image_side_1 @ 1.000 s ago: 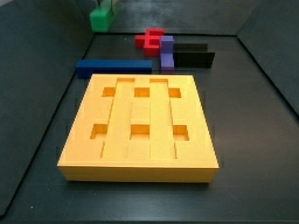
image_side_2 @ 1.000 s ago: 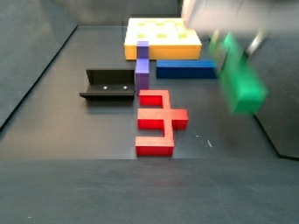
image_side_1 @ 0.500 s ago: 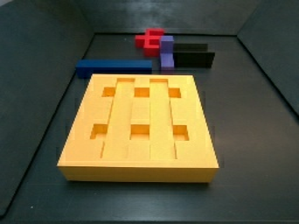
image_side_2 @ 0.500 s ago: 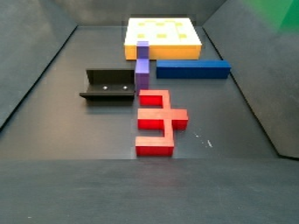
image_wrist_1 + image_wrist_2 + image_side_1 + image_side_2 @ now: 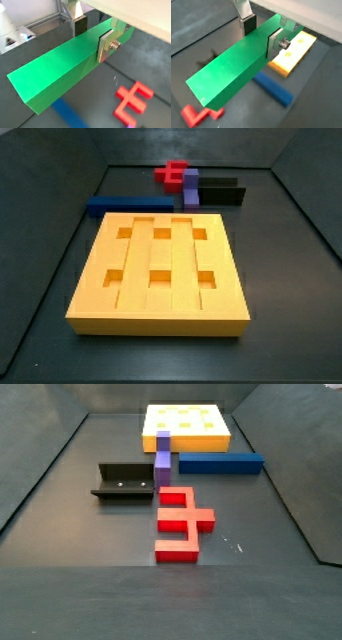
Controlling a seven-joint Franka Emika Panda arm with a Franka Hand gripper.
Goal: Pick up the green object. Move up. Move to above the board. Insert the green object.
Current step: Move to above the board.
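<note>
In both wrist views my gripper (image 5: 92,36) (image 5: 262,35) is shut on the green object (image 5: 63,67) (image 5: 234,67), a long bright green bar, gripped near one end and held high above the floor. Its fingers (image 5: 106,46) press both long sides. The gripper and the green bar are out of both side views. The board (image 5: 160,273), a big yellow-orange block with grooves and six square holes, lies on the floor; it shows in both side views (image 5: 187,422) and partly under the bar in a wrist view (image 5: 294,52).
A dark blue bar (image 5: 131,203) (image 5: 221,463) lies beside the board, with a purple bar (image 5: 191,188) (image 5: 163,459), a red piece (image 5: 181,522) (image 5: 171,172) and the fixture (image 5: 124,482) (image 5: 221,192) beyond. Dark walls enclose the floor.
The gripper with the green bar has risen: it showed at the edges of both side views a second ago and is now out of them. The floor pieces have not moved.
</note>
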